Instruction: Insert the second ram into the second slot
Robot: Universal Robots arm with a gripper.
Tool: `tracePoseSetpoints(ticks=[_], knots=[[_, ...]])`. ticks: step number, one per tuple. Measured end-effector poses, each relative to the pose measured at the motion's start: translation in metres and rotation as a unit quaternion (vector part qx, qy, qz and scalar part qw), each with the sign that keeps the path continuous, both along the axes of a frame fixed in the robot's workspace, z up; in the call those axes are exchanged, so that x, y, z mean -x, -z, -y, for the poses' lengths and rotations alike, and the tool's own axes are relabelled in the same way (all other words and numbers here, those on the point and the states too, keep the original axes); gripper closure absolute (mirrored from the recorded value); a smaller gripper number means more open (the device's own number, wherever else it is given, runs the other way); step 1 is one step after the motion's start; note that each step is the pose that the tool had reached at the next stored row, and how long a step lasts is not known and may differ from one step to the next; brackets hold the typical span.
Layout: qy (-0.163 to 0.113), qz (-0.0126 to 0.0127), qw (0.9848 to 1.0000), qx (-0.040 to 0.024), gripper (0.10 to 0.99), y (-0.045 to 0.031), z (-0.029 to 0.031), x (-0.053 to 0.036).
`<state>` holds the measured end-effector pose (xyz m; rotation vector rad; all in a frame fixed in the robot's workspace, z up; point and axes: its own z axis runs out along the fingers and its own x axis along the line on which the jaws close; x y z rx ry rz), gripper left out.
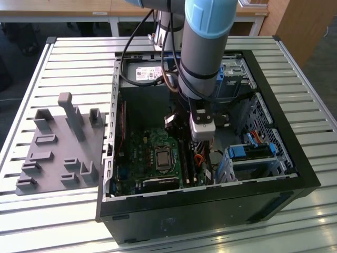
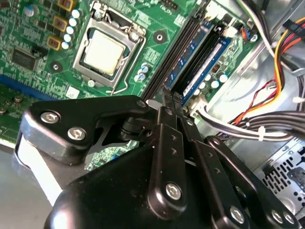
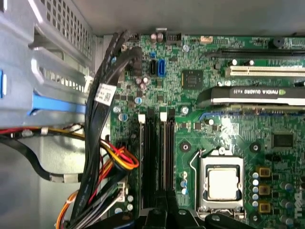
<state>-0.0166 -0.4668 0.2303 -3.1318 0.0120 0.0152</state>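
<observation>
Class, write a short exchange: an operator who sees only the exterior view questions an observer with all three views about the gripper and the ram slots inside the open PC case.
Operator: The arm hides the slots from me. Where are the fingers?
Observer: In the second wrist view the gripper has its fingertips close together, just above the slots.
Operator: Is a ram in any slot?
Observer: Yes. That same view shows a blue ram with a pale label standing in one slot, just past the fingertips.
Operator: Is anything crowding the slots?
Observer: In the first wrist view a cable bundle runs close alongside them.
</observation>
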Motion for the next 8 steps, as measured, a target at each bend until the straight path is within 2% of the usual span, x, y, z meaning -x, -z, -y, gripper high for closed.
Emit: tracePoseSetpoints(ticks=[5,8], knots=[[0.0,0.0,1.0,-0.0001,0.961,0.0031,-0.0057,0.0],[0.0,0.0001,1.0,0.0,0.961,0.0081,-0.0075,0.0001]])
